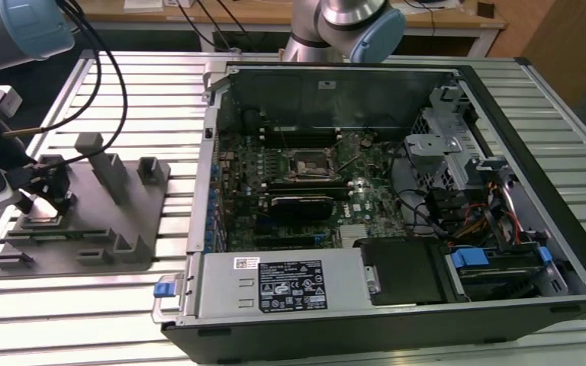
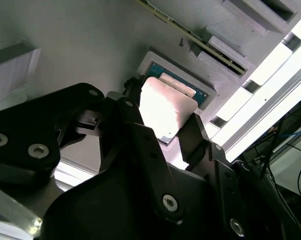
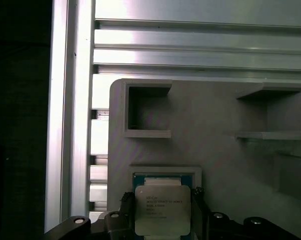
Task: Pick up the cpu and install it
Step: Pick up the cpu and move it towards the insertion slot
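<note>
Black fingers (image 3: 126, 202) of the gripper (image 3: 162, 196) stand nearest the lens in both wrist views, one on each side of the cpu (image 3: 163, 210). They lie against two opposite edges of the chip with no gap showing, so the claw is clenched on it. Being square, the cpu has no long axis. It lies flat with its silvery lid facing up toward the wrist cameras, and the lines of print on the lid run from one finger across to the other. Its edges are parallel to the walls of the shallow square recess that holds it, and a thin band of blue-green board shows around the lid inside that recess. The recess is in the grey tray (image 1: 89, 236), near upright posts, and the tray rests on the slatted metal table (image 1: 69, 305). In the exterior view the tray is on the left, beside the open computer case (image 1: 537, 99). The black socket (image 1: 305, 164) on the board inside the case is well apart from the chip.
</note>
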